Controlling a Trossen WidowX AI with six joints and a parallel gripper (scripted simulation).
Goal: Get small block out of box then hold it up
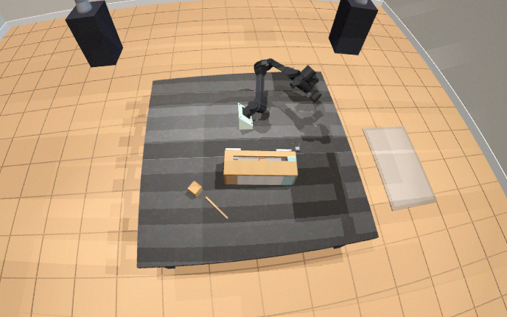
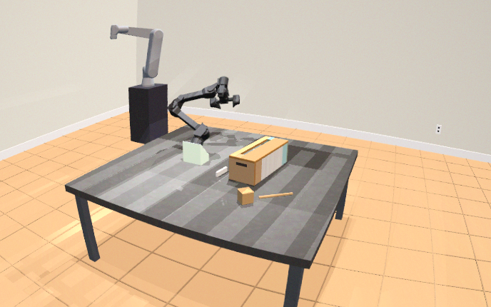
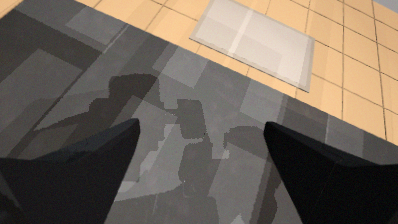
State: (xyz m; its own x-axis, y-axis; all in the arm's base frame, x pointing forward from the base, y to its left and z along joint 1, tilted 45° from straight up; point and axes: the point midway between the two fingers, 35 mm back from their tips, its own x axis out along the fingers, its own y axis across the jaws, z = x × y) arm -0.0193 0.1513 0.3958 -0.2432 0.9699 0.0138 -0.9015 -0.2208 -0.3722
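The wooden box [image 1: 260, 168] [image 2: 241, 174] stands on the table, with a long slot in its top and a dark opening in its end in the exterior view. Its pale front has a brown end and a teal end. A small orange patch [image 1: 261, 159] shows through the top slot near the middle, possibly the small block; its details are too small to tell. My gripper [image 2: 225, 102] [image 3: 203, 126] is open and empty, raised high above the table beyond the teal end of the box, well away from it.
A wooden cube [image 1: 194, 189] [image 2: 245, 196] and a thin wooden stick [image 1: 217, 207] [image 2: 275, 195] lie outside the box. White bars [image 1: 232, 149] [image 2: 221, 171] are by its arm-facing side, and a small grey piece [image 1: 297, 148] is near its teal-end corner. A pale green wedge [image 1: 245, 124] [image 2: 194, 153] stands beside the arm's base.
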